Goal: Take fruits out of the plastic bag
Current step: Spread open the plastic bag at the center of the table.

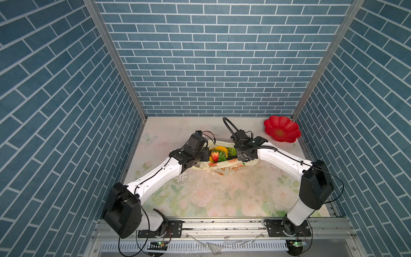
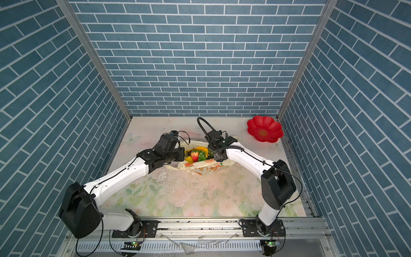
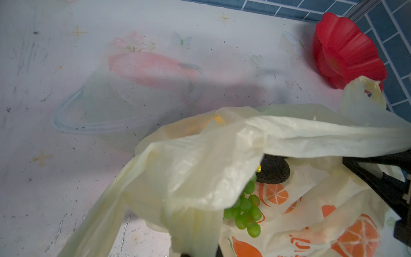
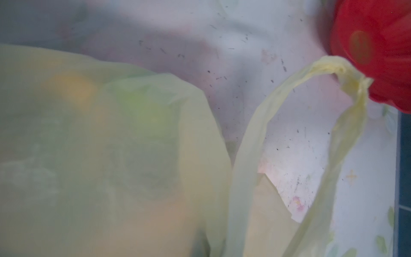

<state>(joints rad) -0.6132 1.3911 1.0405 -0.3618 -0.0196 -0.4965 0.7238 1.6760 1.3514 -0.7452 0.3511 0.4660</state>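
One bag (image 1: pixel 229 167) and one red plate (image 1: pixel 282 129). Six fruits (image 2: pixel 198 153) show (counting only those in plain sight): one strawberry (image 1: pixel 214 155), one grape bunch (image 1: pixel 221 157), one banana (image 1: pixel 220 147), one lemon (image 2: pixel 189 159), one bumpy green citrus (image 1: pixel 232 151), one dark avocado (image 3: pixel 272 170).

We find table (image 1: pixel 222 195) front open | left arm (image 1: pixel 155 175), right arm (image 1: pixel 280 159) flank plastic bag (image 1: pixel 224 167) mouth | plate (image 1: pixel 282 131) blocks far-right corner

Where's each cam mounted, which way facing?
Top views: high above the robot's base, looking down and forward; left arm, right arm flank the thin cream-yellow plastic bag.
Left wrist: on left arm, facing bag's mouth and green grape bunch; black robot part intrudes.
Right wrist: against bag film, blurred; no body shown.
Shared: red flower-shaped plate in all.
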